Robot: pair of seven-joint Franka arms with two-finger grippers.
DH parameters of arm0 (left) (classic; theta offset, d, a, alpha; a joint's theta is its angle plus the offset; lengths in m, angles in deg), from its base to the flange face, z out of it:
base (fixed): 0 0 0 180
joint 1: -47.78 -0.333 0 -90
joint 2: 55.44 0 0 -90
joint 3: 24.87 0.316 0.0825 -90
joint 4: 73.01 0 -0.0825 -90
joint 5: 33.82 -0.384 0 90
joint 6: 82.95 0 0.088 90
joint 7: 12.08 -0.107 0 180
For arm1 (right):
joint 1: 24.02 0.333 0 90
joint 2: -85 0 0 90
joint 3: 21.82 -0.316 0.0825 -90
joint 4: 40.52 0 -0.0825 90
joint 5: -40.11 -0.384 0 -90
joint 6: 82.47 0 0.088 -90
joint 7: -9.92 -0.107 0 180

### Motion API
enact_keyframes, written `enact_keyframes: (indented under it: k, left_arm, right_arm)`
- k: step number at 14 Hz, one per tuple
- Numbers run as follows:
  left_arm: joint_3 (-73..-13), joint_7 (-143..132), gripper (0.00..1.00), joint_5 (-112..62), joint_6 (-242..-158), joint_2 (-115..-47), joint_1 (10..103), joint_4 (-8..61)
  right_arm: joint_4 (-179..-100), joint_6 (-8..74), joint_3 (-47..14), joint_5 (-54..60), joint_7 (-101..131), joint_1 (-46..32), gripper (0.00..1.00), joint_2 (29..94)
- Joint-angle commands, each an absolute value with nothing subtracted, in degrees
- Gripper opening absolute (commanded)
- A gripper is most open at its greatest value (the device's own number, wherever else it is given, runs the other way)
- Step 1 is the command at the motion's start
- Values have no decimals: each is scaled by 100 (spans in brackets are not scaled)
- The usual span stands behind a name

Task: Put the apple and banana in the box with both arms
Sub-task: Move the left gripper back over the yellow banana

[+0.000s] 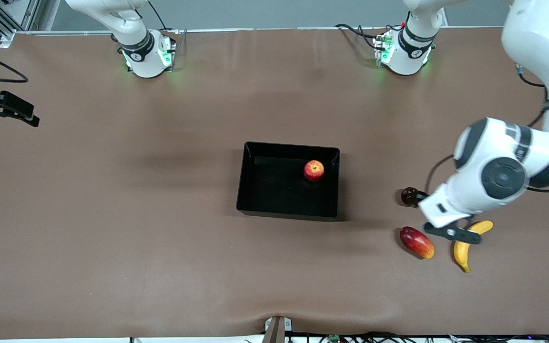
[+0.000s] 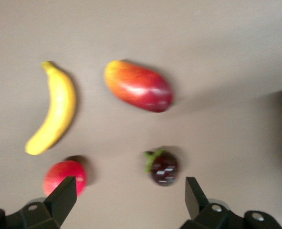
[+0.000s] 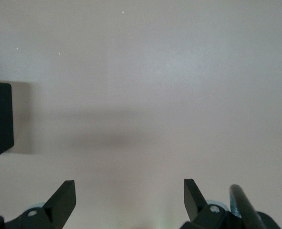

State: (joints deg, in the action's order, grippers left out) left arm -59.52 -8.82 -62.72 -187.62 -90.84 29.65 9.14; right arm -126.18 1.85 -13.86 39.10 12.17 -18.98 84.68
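1. Already the apple point(image 1: 313, 170) sits inside the box point(image 1: 250, 190), near the wall toward the left arm's end, so the step in hand, as I judge it, is fetching the banana point(image 1: 465, 247).
2. The banana lies on the worktop point(image 1: 112, 214) well apart from the box, toward the left arm's end and nearer the front camera than the box, just beside a red-orange mango point(image 1: 416, 242).
3. The left pincer point(image 2: 131, 200) hovers over that fruit cluster, jaws wide and empty; the banana lies off to one side of its span, so it should shift over the banana's middle and turn its jaws across the curve before descending.
4. Keep clear of the mango, the dark berry-like fruit point(image 2: 162, 167) and the pinkish-red round fruit point(image 2: 64, 177) while lowering.
5. The right pincer point(image 3: 131, 200) waits over bare worktop, off the box's end toward the right arm, jaws wide and empty.
6. In the front view the left arm partly hides its own pincer, covers part of the banana and hides the pinkish-red fruit entirely; the right pincer sits cut off at the frame edge; the left wrist view is blurred.
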Motion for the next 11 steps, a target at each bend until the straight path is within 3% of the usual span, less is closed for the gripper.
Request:
enact_keyframes:
  k: [1,6,11]
  left_arm:
    - [-6029,-1609,100,-6931,-19200,-9514,2495,908]
    - [-5898,-3247,100,-7100,-20887,-10438,1719,873]
    - [-5818,-3186,100,-7082,-21135,-10755,1710,873]
  right_arm:
    - [-12437,67,-1417,3976,1300,-1980,100,8395]
    - [-12463,50,-1408,3976,1300,-1963,100,8395]
    - [-12463,50,-1400,3923,1318,-1980,100,8395]
